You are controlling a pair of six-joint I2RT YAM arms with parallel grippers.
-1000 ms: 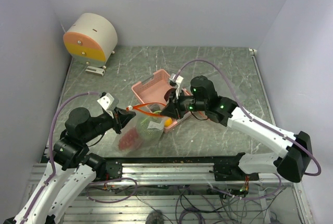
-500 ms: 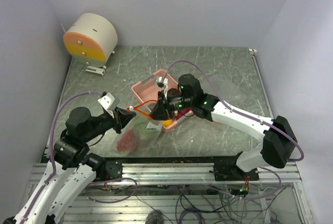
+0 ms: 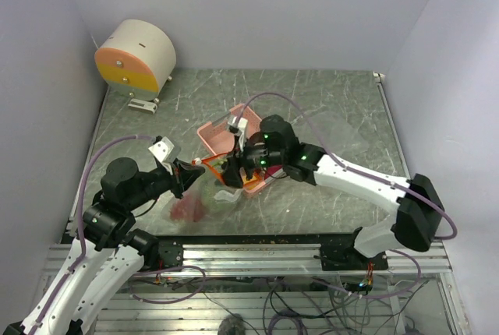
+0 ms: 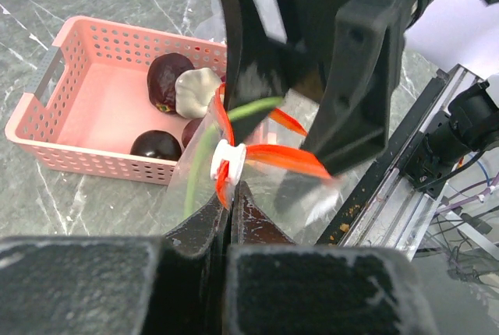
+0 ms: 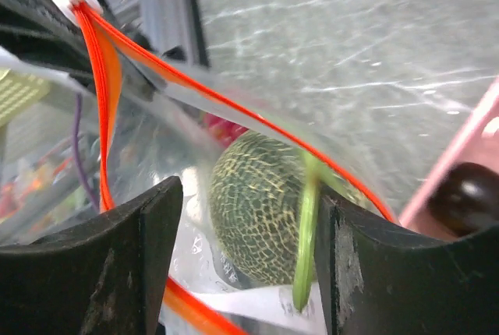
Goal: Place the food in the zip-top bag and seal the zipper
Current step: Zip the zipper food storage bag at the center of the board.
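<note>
White label [image 5: 257, 305] inside bag [image 5: 148, 144] | print illegible | left claw [image 4: 231, 195] pinches zipper [image 4: 284, 156]

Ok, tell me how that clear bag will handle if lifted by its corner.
Probably floppy: the zip-top bag is thin crinkled film hanging from the left gripper. Likely bottom-heavy, with the green netted fruit inside. Its mouth may collapse unsupported.

the zip-top bag [image 3: 201, 195], a fruit [image 5: 261, 206] in it, lies just before the basket [image 4: 86, 162], which holds a bulb [image 4: 195, 92].
</note>
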